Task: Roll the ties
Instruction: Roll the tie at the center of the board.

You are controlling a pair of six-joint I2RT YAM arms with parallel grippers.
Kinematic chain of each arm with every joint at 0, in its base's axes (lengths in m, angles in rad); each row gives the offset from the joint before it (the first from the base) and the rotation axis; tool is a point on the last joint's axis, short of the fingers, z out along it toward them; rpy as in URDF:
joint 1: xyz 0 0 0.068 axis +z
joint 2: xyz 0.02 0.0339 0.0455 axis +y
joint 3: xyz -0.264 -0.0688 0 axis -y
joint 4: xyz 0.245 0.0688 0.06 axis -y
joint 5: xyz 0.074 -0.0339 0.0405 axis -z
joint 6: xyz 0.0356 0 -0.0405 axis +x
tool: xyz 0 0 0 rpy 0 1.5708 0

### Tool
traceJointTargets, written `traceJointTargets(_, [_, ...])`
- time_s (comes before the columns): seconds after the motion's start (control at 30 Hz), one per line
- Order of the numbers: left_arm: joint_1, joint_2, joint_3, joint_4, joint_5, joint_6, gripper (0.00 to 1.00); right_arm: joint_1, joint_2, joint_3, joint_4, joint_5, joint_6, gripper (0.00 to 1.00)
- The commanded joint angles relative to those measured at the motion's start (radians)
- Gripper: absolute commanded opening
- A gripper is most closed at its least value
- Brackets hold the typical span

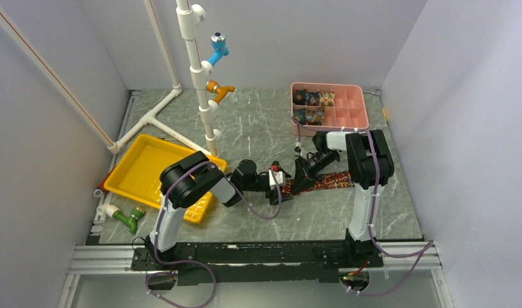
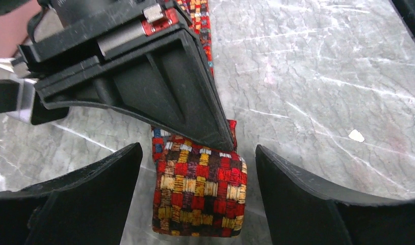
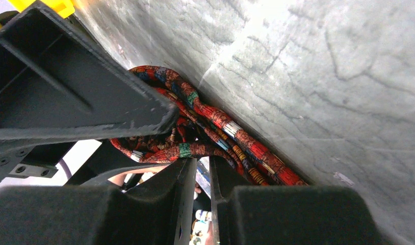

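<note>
One tie lies as a flat red, dark and gold strip on the grey marble table, right of centre. Its left end is folded into a short thick wad. My left gripper is open, with a finger on each side of that wad and a gap to both. In the top view the left gripper meets my right gripper at this end. The right gripper is nearly closed, pinching layers of the tie at its tips, and one of its fingers reaches down just behind the wad's front.
A pink divided box at the back right holds several rolled ties in its left cells. A yellow tray sits on the left beside a white pipe frame. A green fitting lies near the left front corner.
</note>
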Motion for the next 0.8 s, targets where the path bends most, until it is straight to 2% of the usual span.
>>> traceJointTargets(0.0, [0.017,-0.075,-0.003,-0.01,0.028,-0.006,0.88,0.019,0.042,-0.017,0.102,0.159,-0.057,0.19])
traceJointTargets(0.13, [0.033,-0.091,0.008,-0.082,0.089,-0.003,0.86,0.019,0.043,-0.018,0.101,0.158,-0.058,0.19])
traceJointTargets(0.27, [0.039,-0.082,0.006,-0.15,0.145,0.042,0.8,0.019,0.046,-0.01,0.097,0.158,-0.059,0.19])
traceJointTargets(0.47, [0.039,-0.041,0.029,-0.154,0.13,0.067,0.74,0.02,0.052,-0.004,0.094,0.149,-0.059,0.19])
traceJointTargets(0.63, [0.03,-0.027,0.083,-0.169,0.127,0.077,0.74,0.02,0.055,-0.005,0.092,0.143,-0.062,0.19])
traceJointTargets(0.77, [0.023,-0.044,0.122,-0.24,0.135,0.118,0.68,0.021,0.054,-0.009,0.093,0.141,-0.063,0.19])
